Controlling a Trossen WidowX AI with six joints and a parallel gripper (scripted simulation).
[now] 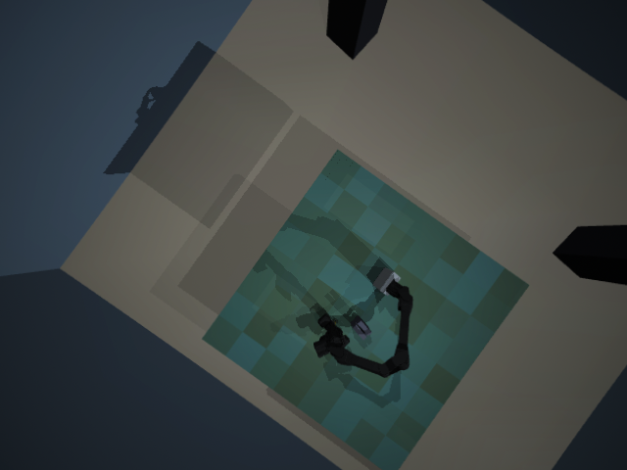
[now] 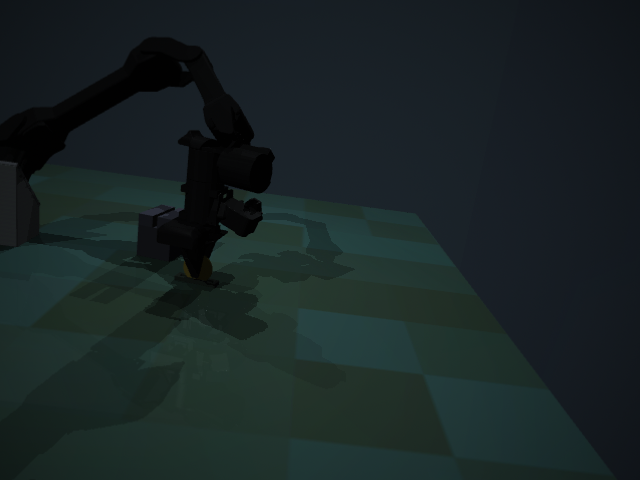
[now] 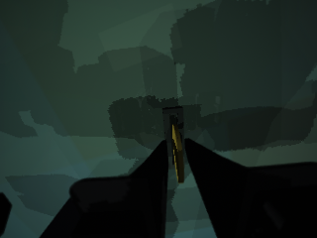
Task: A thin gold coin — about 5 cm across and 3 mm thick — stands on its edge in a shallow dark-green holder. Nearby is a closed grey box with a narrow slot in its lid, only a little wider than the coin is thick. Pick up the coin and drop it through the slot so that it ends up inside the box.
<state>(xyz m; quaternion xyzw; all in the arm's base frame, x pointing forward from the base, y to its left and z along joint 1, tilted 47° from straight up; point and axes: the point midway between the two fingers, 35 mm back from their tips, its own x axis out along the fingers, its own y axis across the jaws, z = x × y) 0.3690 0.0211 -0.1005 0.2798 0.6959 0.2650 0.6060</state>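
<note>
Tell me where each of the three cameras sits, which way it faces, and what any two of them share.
Top: high overhead, looking down on the checkered green mat; whole black arm shows.
Exterior: low at the mat's side, facing the arm's wrist and the closed grey box.
Wrist: on the arm, looking down between the pincer fingers at the thin gold coin in its dark-green holder.
Shared: exterior and wrist both show pincer, coin and holder.

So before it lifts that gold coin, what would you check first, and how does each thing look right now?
1. Coin between the gripper fingers: ok.
2. Fingers closing on the coin's faces: a thin gap shows on either side, so firm grip cannot tell.
3. Coin upright in its holder: ok.
4. Grey box beside the gripper, apart from it: ok.
5. Slot in the lid visible and unblocked: ok from the exterior view.
</note>
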